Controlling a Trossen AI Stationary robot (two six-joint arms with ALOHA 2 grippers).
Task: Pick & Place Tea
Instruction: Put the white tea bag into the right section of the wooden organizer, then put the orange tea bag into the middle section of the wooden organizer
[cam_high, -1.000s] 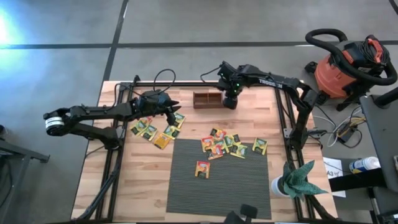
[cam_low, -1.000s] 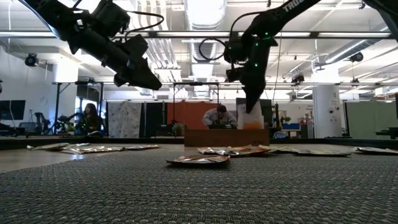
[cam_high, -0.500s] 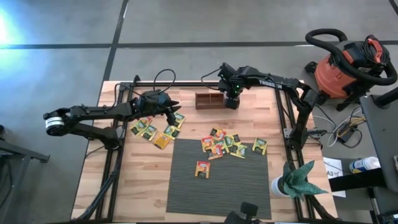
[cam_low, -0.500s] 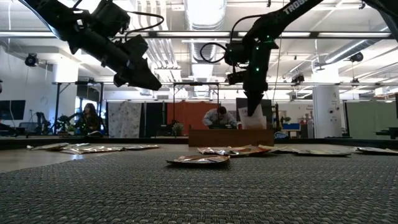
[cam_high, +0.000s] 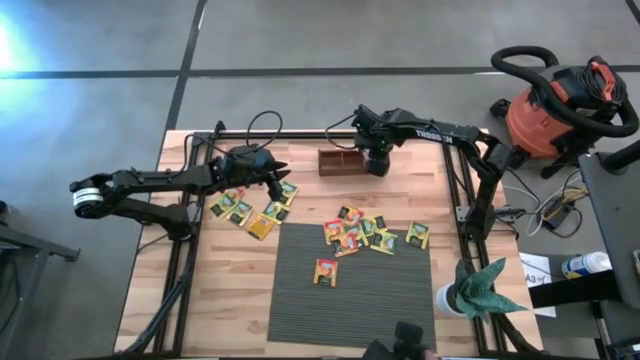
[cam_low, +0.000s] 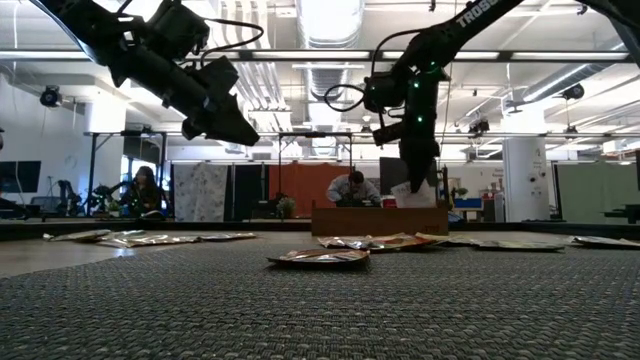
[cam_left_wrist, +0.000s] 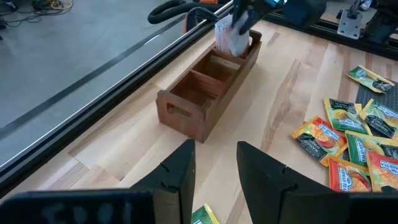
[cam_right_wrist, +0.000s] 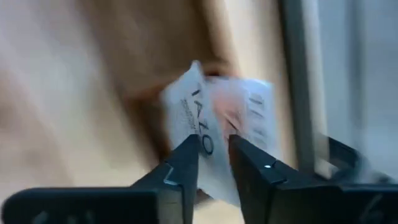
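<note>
Right gripper (cam_high: 376, 166) is hanging over the end compartment of the brown three-compartment wooden tray (cam_high: 340, 162), the end nearest the desk's right side, close to the far edge of the pale wooden desk (cam_high: 200, 300). A white-and-orange paper sachet (cam_right_wrist: 217, 134) is sitting between its dark fingers (cam_right_wrist: 180, 165); the fingers are standing slightly parted, and whether they are still pinching the sachet cannot be told. In the low view the sachet (cam_low: 412, 193) is showing just above the tray's rim.

Left gripper (cam_high: 278, 180) is hovering, fingers parted and holding nothing, above a loose cluster of flat square yellow-green sachets (cam_high: 240, 208) near the desk's left edge.

A second cluster of yellow-green and orange sachets (cam_high: 362, 233) is lying overlapped at the far edge of the dark ribbed mat (cam_high: 350, 300); a single orange sachet (cam_high: 325, 271) is lying alone mid-mat.

Surroundings: black metal frame rails (cam_high: 190, 270) are running along the desk's sides. An orange shop vacuum (cam_high: 560, 105) is standing on the floor beyond the right edge. A green cloth in a white cup (cam_high: 470, 290) is sitting at the near right corner. A person (cam_low: 352, 188) is sitting in the room behind.
</note>
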